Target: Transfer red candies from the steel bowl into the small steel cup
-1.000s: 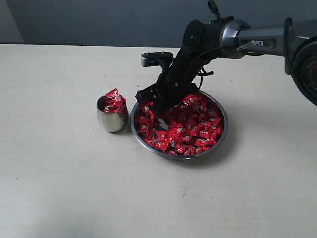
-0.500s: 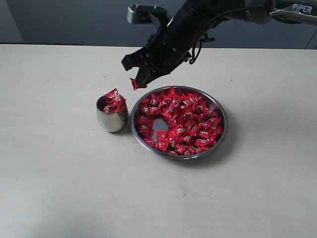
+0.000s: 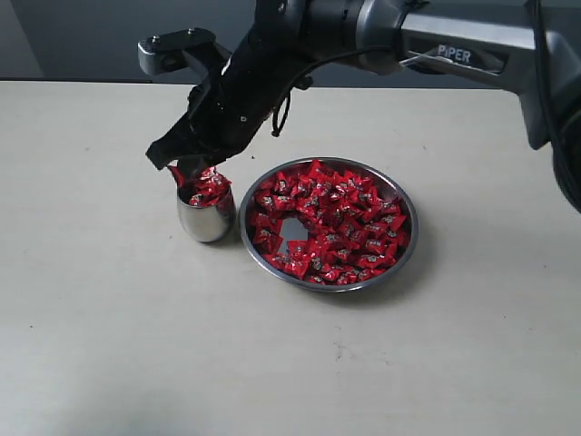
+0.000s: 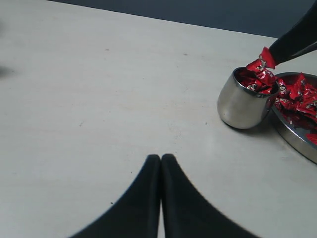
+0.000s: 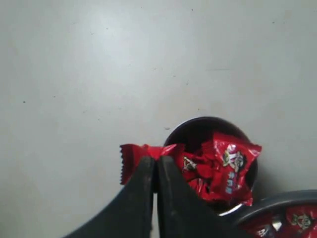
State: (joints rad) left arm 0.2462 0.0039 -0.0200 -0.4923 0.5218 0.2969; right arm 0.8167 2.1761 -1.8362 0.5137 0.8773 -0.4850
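**Right tool holds one candy above the cup**

Nearest to us in the exterior view lies the pale bench (image 3: pixel 272 372). Beyond it stands the small polished steel cup (image 3: pixel 206 225), upright. Just beside it, at its 3 o'clock, is the wide shallow steel bowl (image 3: pixel 411 238).

We see the bowl filled with small red-wrapped candies (image 3: pixel 349 222), with a bare patch of steel showing toward its 9 o'clock side. A heap of the same candies (image 3: pixel 211 188) rises above the cup's rim.

Farther back, our right tool (image 3: pixel 177 171) hangs just above the cup's rim at about 10 o'clock. Its jaws are pinched narrow on a single red candy (image 5: pixel 132 159), whose crimped end sticks out beside the tips. The dark arm (image 3: pixel 272 54) runs up and away from there toward 2 o'clock.

Our left tool (image 4: pixel 161 159) is pressed together with nothing between its fingers. It is over open bench, well apart from the cup.
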